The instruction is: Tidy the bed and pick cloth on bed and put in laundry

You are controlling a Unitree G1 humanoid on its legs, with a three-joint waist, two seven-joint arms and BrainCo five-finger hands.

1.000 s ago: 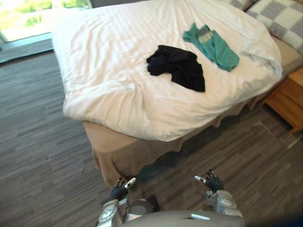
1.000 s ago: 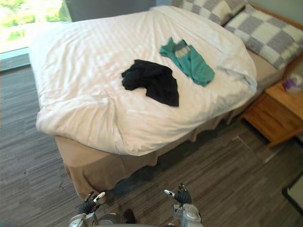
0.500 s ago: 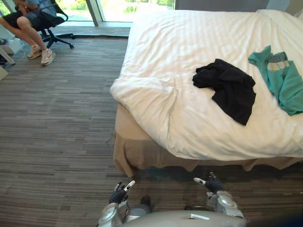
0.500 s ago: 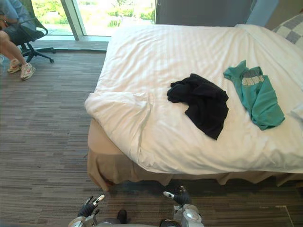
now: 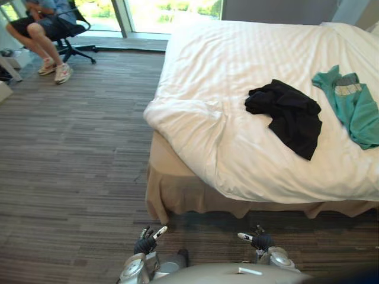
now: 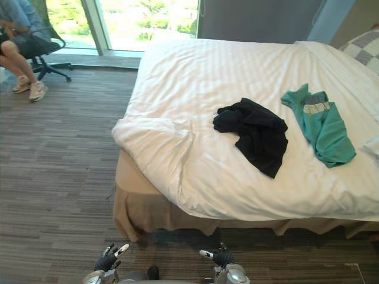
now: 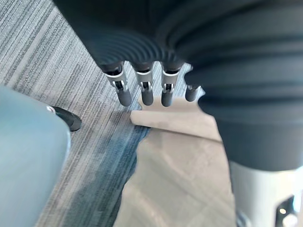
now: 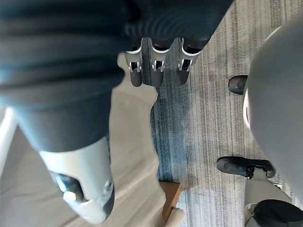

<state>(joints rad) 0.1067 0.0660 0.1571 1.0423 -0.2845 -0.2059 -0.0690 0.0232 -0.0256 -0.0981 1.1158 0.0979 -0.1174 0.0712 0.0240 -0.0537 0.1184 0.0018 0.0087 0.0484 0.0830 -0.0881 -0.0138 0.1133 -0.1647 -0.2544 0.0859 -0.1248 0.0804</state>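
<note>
A crumpled black cloth [image 5: 287, 113] lies near the middle of the bed's white duvet [image 5: 237, 77]. A teal garment [image 5: 354, 106] with a grey patch lies further right on the duvet. My left hand [image 5: 147, 242] and right hand [image 5: 258, 241] hang low over the floor in front of the bed's foot, far from both cloths. Both are open with straight fingers [image 7: 144, 92] and hold nothing; the right wrist view shows its fingers [image 8: 157, 71] over the carpet by the tan bed skirt [image 8: 128, 142].
The bed's near corner [image 5: 172, 118] has a rumpled duvet over a tan skirt [image 5: 177, 192]. A person sits on an office chair [image 5: 65, 29] at the far left by the window. A checked pillow [image 6: 364, 50] lies at the bed's far right. Grey striped carpet [image 5: 71, 154] spreads left of the bed.
The camera has swung from the bed's right side toward its foot, bringing the seated person into view. Both hands stay low and open. The cloths have not moved.
</note>
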